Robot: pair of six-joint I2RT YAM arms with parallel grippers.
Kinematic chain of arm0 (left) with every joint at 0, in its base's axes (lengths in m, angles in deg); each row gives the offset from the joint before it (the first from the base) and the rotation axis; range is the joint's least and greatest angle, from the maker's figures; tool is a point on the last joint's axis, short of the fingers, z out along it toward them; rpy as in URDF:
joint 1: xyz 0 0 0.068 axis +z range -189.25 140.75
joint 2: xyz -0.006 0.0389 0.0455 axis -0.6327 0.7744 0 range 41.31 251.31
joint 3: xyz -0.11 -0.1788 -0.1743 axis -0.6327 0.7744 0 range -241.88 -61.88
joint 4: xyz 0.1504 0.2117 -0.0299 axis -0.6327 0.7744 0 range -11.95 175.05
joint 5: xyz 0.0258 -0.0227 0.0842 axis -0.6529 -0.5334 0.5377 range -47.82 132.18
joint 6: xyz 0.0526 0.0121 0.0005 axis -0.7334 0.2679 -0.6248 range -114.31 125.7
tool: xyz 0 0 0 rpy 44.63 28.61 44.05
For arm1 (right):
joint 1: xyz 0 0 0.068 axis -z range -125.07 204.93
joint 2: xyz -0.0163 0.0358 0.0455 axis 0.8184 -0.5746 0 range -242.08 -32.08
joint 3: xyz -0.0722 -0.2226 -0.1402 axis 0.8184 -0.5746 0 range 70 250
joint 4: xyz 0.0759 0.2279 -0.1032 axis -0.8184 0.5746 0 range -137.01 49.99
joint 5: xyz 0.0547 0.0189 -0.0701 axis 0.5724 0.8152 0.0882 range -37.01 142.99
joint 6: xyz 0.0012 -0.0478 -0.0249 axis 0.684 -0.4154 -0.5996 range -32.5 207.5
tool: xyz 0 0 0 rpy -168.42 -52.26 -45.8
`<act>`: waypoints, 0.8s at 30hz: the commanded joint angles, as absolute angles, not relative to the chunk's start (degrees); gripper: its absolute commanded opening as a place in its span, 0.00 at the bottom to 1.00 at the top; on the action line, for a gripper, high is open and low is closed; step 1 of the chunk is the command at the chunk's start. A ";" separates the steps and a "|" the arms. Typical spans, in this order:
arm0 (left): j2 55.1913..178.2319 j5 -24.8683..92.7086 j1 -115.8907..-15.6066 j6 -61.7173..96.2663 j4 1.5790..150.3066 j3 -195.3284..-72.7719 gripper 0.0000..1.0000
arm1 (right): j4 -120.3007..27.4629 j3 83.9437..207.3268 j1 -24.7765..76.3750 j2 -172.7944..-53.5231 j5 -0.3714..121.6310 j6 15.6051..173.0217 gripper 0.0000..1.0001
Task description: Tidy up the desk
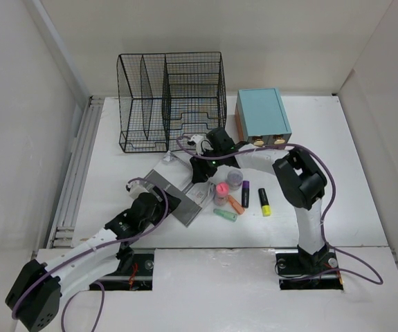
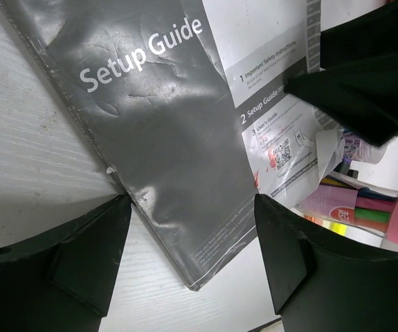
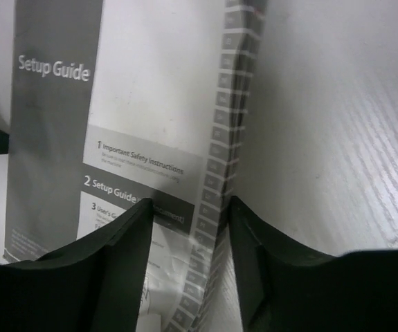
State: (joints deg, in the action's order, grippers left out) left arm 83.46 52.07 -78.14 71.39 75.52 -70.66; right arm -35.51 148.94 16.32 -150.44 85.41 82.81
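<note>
The desk (image 1: pixel 337 173) spreads out white beneath me, from my two bases at its near edge to the wall at its far edge. A grey Setup Guide booklet (image 1: pixel 176 188) lies flat on it, left of the middle and set at a slant. My left gripper (image 2: pixel 192 214) hangs low over the booklet's near corner with its jaws spread wide, one finger on each side of that corner, holding nothing. My right gripper (image 3: pixel 190 214) reaches across to the booklet's far side; its jaws stand apart and straddle the striped edge, one finger over the printed page and the other over bare desk. I see a clear gap on the page side, so there is no pinch.

Just right of the booklet sits a small cluster of highlighters: orange (image 1: pixel 221 190), purple (image 1: pixel 245 194), yellow (image 1: pixel 264 202), green (image 1: pixel 225 214). A black wire-mesh rack (image 1: pixel 171 100) stands at the far edge, and a teal-topped box (image 1: pixel 262 114) is just beside it on the right.
</note>
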 commanded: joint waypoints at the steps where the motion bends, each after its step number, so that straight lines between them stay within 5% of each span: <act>1: 84.81 50.79 -78.45 71.79 76.03 -71.29 0.69 | -33.65 149.63 15.29 -152.22 90.42 83.46 0.50; 9: 82.71 51.32 -78.45 71.79 79.45 -72.43 0.71 | -30.40 152.09 15.29 -151.62 93.94 81.79 0.01; 24: 74.44 49.30 -78.45 73.02 91.13 -73.13 0.79 | -30.32 153.23 20.47 -144.94 101.76 82.84 0.00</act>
State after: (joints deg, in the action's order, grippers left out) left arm 75.11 50.21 -78.14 72.63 87.57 -71.79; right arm -30.26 151.36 18.90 -149.64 96.17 82.24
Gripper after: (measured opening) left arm 0.782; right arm 0.058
